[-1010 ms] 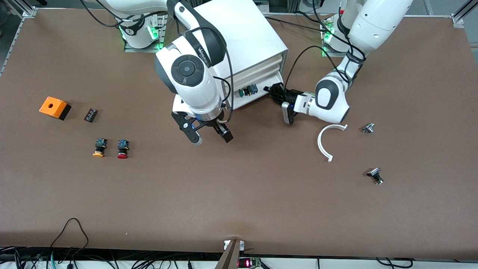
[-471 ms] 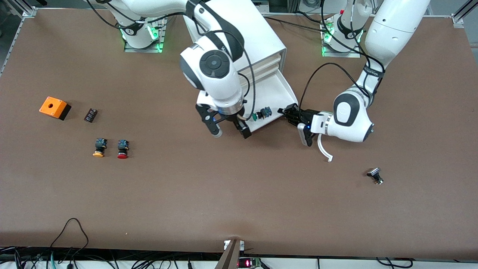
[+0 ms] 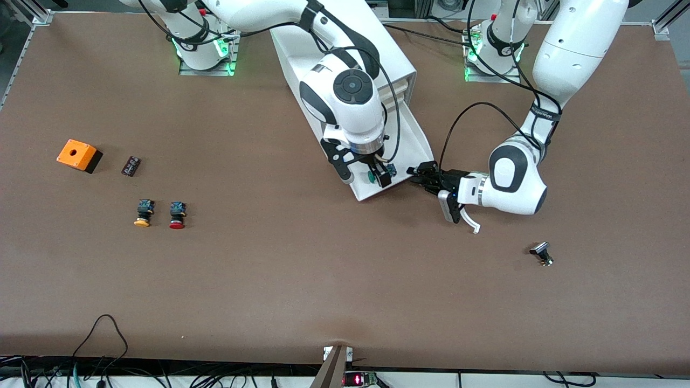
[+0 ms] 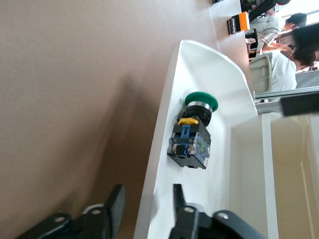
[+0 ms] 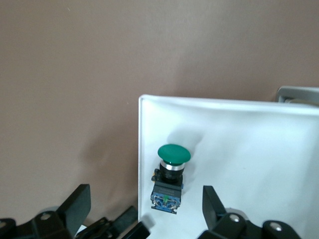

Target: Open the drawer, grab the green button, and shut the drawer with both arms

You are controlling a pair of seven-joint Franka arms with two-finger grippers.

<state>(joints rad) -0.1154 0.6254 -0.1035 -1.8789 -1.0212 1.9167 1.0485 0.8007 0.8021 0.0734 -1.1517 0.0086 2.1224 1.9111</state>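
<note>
green button (image 5: 173,154) in drawer (image 3: 415,141); both end effectors parted: right (image 3: 362,177) over it, left (image 3: 420,175) straddling front.

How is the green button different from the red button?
The green button has a green cap; the red button has a red cap. The green button lies in the pulled-out white drawer, while the red button lies on the bare table, toward the right arm's end, beside a yellow button. The right gripper hangs over the green button; no gripper is near the red one. Both have round caps on dark bodies with blue.
</note>
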